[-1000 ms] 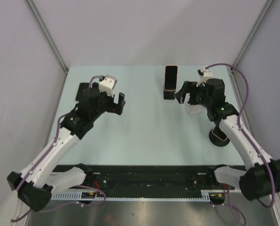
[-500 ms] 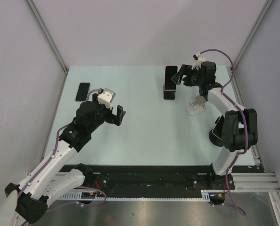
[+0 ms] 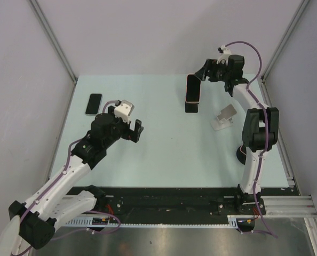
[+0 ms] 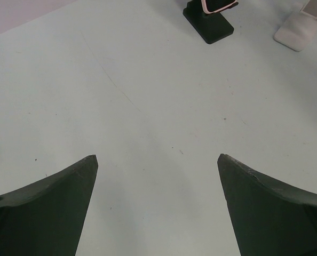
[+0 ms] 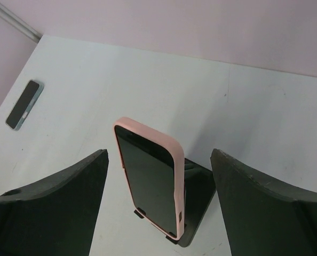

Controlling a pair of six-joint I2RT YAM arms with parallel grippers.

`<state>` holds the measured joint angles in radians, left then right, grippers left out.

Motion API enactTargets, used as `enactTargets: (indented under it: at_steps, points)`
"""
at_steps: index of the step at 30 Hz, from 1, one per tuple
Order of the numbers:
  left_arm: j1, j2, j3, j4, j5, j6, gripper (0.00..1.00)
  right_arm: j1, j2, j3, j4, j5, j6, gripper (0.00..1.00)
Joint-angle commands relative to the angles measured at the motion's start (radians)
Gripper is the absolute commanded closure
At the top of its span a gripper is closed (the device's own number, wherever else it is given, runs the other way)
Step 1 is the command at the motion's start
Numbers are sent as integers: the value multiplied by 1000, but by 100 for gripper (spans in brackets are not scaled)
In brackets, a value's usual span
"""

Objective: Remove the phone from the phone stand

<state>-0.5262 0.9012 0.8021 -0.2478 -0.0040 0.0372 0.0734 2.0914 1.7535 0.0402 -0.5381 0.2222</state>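
Observation:
The phone (image 3: 193,87), dark-screened in a pink case, leans upright in the black phone stand (image 3: 190,106) at the back of the table. My right gripper (image 3: 203,72) hovers just behind and above the phone's top. In the right wrist view the phone (image 5: 150,184) stands between the two fingers of that gripper (image 5: 158,154), open, with a gap on each side. The stand (image 5: 198,197) shows behind it. My left gripper (image 3: 136,129) is open over bare table at mid-left, and its wrist view (image 4: 157,156) shows nothing between the fingers.
A second phone (image 3: 94,103) lies flat near the left edge. A white stand (image 3: 223,118) sits to the right of the black one, and a dark round object (image 3: 245,155) lies behind the right arm. Walls close in the back and both sides.
The right arm has swung from beside the stand down and back to the phone's top, its jaws narrowing a little. The left arm sank a little, uncovering more of the flat phone.

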Motion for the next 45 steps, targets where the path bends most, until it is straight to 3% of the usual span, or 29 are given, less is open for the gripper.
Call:
enactTargets:
  at_steps: [1, 13, 20, 24, 38, 45]
  points:
    - [2, 4, -4, 36, 7, 44, 0, -4, 70, 109, -36, -80, -27, 18]
    - [0, 16, -6, 38, 7, 46, 0, -18, 153, 164, -49, -253, -20, 44]
    - [0, 15, -6, 38, 9, 46, 0, -27, 121, 115, 7, -276, -1, 82]
    - [0, 8, -6, 36, 9, 44, 0, -34, 81, 77, 35, -290, 9, 98]
    - [0, -7, -3, 38, 6, 17, 0, -40, -142, -132, 253, -323, 138, 100]
    - [0, -13, 9, 44, -22, -37, 0, -14, -319, -262, 317, -223, 235, 100]
